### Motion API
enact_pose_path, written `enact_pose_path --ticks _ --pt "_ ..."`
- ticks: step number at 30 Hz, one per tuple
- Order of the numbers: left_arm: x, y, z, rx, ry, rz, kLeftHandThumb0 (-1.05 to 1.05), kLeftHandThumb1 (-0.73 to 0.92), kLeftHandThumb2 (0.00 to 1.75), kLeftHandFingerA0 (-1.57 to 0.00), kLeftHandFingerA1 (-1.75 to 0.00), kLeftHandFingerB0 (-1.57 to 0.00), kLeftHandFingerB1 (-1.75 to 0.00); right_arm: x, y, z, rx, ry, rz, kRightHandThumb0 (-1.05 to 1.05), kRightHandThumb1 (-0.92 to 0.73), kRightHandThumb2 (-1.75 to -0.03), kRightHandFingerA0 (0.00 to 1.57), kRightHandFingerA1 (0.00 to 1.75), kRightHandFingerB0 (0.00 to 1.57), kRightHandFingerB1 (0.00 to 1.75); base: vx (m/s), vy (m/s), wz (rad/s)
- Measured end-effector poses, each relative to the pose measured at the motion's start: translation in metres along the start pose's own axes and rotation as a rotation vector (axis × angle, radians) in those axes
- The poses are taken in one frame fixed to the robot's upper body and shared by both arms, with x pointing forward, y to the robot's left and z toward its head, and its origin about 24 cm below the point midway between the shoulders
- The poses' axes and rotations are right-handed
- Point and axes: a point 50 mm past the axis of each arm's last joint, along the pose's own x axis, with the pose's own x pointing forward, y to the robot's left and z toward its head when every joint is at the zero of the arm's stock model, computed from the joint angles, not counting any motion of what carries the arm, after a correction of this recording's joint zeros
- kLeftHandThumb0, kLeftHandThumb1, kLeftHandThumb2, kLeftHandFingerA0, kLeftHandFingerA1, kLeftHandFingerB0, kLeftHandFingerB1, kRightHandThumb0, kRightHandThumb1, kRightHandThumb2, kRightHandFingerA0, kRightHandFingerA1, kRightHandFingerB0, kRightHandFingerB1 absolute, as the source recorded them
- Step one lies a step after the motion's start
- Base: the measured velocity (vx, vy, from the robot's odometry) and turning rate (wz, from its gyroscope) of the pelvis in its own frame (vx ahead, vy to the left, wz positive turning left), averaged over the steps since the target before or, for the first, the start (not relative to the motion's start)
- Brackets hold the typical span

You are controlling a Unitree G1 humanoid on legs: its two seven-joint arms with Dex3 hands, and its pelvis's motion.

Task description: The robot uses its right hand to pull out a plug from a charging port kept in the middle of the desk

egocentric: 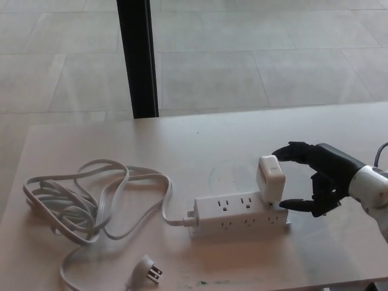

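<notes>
Right hand (pixel 321 179) at right of frame, fingers (pixel 290 151) spread wide around white plug (pixel 270 179), not yet gripping. Plug stands in right end of power strip (pixel 239 215), lower centre of surface (pixel 200 145). Advice: close squarely on both plug sides, pull straight up; unweighted strip may lift.

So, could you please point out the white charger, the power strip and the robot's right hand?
white charger (pixel 270 179), head view, front face.
power strip (pixel 233 218), head view, top face.
right hand (pixel 321 179), head view, palm.
</notes>
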Motion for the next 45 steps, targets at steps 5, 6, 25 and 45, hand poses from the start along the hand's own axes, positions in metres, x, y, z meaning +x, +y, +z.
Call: enact_pose_path --ticks 5,6,25,45 --pt "0.000 -0.001 -0.001 -0.005 0.004 -0.004 -0.93 0.64 0.60 -0.67 -0.76 -0.62 -0.64 0.002 0.000 -0.003 -0.005 0.004 -0.012 -0.63 -0.55 -0.61 0.81 1.69 0.22 0.33 0.00 0.000 0.00" --pt "0.000 -0.001 -0.001 -0.006 0.004 -0.004 -0.93 0.65 0.60 -0.67 -0.76 -0.61 -0.64 0.003 0.000 -0.002 -0.009 0.000 -0.015 -0.63 -0.55 -0.61 0.76 1.65 0.24 0.32 0.00 0.000 0.00" --pt "0.000 -0.002 -0.001 0.003 0.005 -0.007 -0.94 0.67 0.61 -0.74 -0.75 -0.67 -0.63 0.014 0.001 0.024 -0.020 -0.116 -0.026 -0.61 -0.57 -0.57 0.77 1.64 0.25 0.33 0.00 0.000 0.00" --pt "0.000 -0.002 -0.002 0.020 0.007 -0.012 -0.96 0.72 0.62 -0.72 -0.73 -0.66 -0.61 0.011 0.003 0.016 -0.097 -0.076 0.001 -0.29 -0.64 -0.62 0.79 1.43 0.72 0.48 0.00 0.000 0.00"
